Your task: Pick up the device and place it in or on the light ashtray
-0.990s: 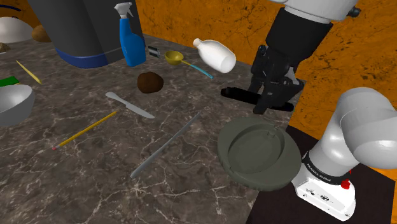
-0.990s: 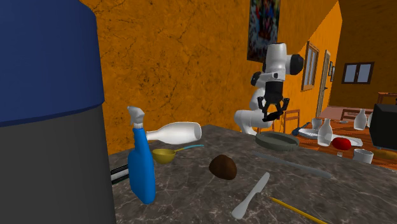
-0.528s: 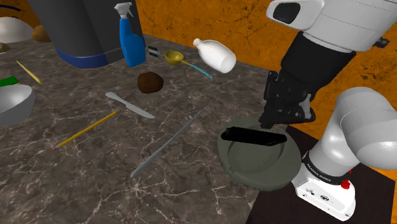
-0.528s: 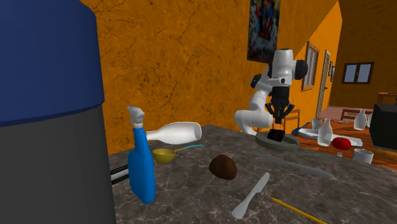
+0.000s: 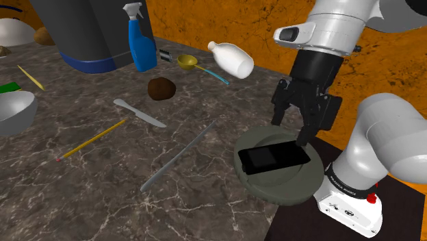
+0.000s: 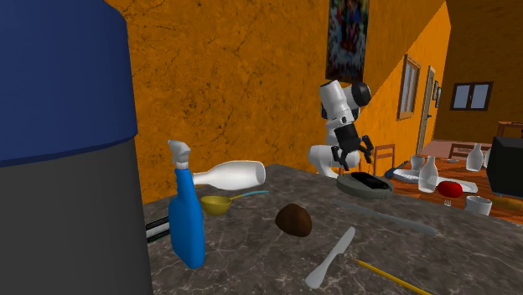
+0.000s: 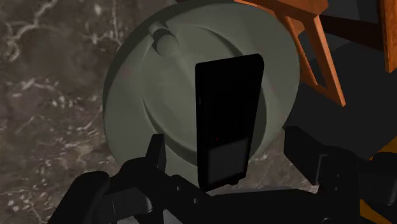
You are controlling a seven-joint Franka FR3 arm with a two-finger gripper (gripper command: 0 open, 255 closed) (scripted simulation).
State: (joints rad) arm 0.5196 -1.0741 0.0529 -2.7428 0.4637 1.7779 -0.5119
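Gripper (image 5: 290,131): fingers apart, holding nothing. Device (image 5: 274,157): black slab lying flat on the grey ashtray (image 5: 287,195) just beneath the fingertips, one end at the rim. Risk: a finger clipping it while lifting could tip it off.

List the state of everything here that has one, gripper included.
gripper: open, just above the device
device: lying flat on the ashtray, not gripped
ashtray: right way up, holding the device
white bottle: lying on its side
spray bottle: standing upright
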